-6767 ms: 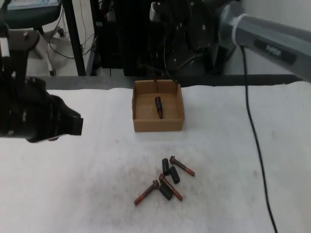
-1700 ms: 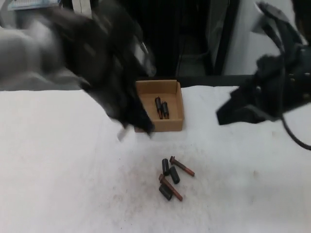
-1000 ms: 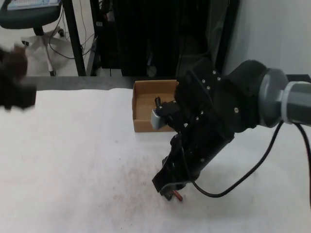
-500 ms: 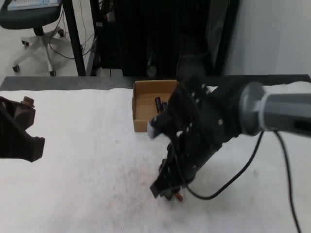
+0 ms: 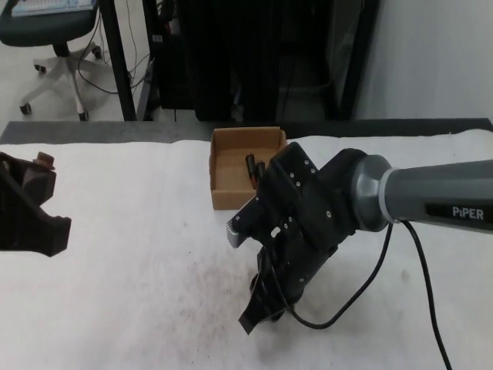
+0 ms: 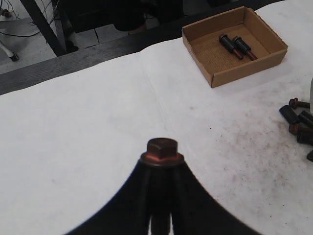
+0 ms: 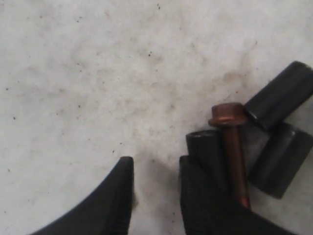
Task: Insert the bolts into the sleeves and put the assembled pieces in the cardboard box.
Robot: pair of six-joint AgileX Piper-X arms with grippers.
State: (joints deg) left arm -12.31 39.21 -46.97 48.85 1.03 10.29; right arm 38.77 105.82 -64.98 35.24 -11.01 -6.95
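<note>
A white-covered worktop (image 5: 115, 293) carries a cardboard box (image 6: 247, 66) near its far edge. Two assembled pieces (image 6: 234, 45) lie side by side in the box. The left gripper (image 6: 162, 169) hovers over bare cloth, well to the left of the box, its fingers closed on a copper-coloured bolt (image 6: 162, 148). The right gripper (image 7: 155, 188) sits low over the cloth in front of the box. Its fingers are slightly parted with nothing between them, just beside a loose bolt (image 7: 232, 142) and three black sleeves (image 7: 279, 95).
</note>
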